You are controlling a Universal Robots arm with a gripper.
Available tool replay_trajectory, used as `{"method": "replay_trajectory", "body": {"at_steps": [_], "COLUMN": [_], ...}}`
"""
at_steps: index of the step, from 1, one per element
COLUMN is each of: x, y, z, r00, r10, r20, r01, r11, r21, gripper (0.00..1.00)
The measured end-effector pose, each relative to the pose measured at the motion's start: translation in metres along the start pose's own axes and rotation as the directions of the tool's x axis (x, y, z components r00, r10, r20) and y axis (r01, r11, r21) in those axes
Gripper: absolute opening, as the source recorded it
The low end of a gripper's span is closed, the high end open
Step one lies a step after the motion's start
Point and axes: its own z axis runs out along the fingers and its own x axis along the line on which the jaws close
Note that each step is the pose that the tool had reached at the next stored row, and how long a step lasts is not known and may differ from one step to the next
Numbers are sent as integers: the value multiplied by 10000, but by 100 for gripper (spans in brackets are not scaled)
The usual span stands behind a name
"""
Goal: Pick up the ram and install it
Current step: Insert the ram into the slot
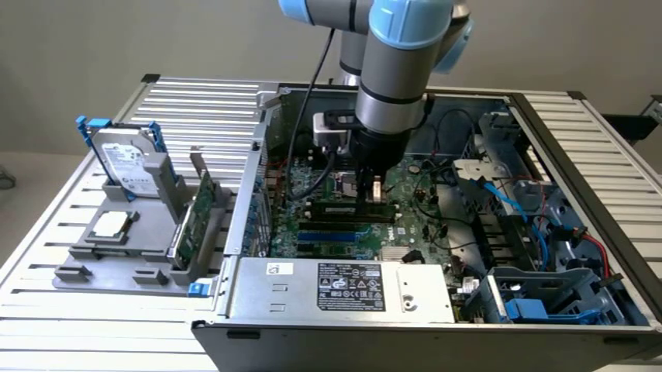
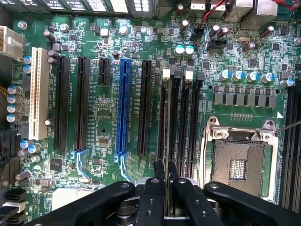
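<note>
The ram (image 2: 166, 122) appears edge-on as a thin line between my gripper's (image 2: 166, 173) black fingers, which are shut on it. It runs lengthwise along the memory slot (image 2: 162, 113) that has a white latch at its far end, beside other black memory slots. I cannot tell whether it is touching the slot. In the exterior view my gripper (image 1: 374, 194) reaches straight down into the open computer case. There the ram (image 1: 346, 208) shows as a long dark stick lying across the green motherboard (image 1: 414, 225) at the slots.
A CPU socket (image 2: 237, 165) sits close beside the memory slots, and a blue slot (image 2: 123, 108) on the other side. Case walls (image 1: 248, 194), cables (image 1: 497, 194) and a power supply (image 1: 342, 288) surround the board. At the exterior view's left, a grey holder (image 1: 104, 267) carries a hard drive (image 1: 129, 167) and a green card (image 1: 197, 221).
</note>
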Motion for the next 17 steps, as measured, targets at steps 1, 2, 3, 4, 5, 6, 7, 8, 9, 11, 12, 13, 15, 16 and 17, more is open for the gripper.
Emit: {"method": "replay_trajectory", "body": {"at_steps": [1, 2, 3, 4, 5, 6, 7, 8, 9, 11, 12, 13, 15, 16, 17], "x": [-5, -7, -8, -9, -10, -10, -10, -10, -10, -9, -10, -9, -9, -10, -9], "y": [0, -1, -1, -1, -1, -1, -1, -1, -1, -1, -1, -1, -1, -1, -1], "z": [0, 0, 0, 0, 1, 1, 1, 1, 2, 5, 7, 8, 11, 13, 13], "r00": [10000, 10000, 10000, 10000, 10000, 10000, 10000, 10000, 10000, 10000, 9999, 9999, 9999, 9999, 9999], "r10": [2, 2, 1, 2, 3, 4, 5, 5, 5, 7, 8, 8, 8, 8, 8], "r20": [1, 1, 2, -1, -15, -33, -49, -63, -75, -96, -105, -112, -120, -122, -122], "r01": [-2, -2, -1, -2, -3, -4, -5, -5, -5, -7, -8, -8, -8, -8, -8], "r11": [10000, 10000, 10000, 10000, 10000, 10000, 10000, 10000, 10000, 10000, 10000, 10000, 10000, 10000, 10000], "r21": [0, 0, 0, 0, 1, -1, -2, -3, -3, -4, -4, -4, -5, -5, -5], "gripper": [14, 14, 14, 14, 14, 14, 14, 14, 14, 14, 14, 14, 14, 14, 14]}}
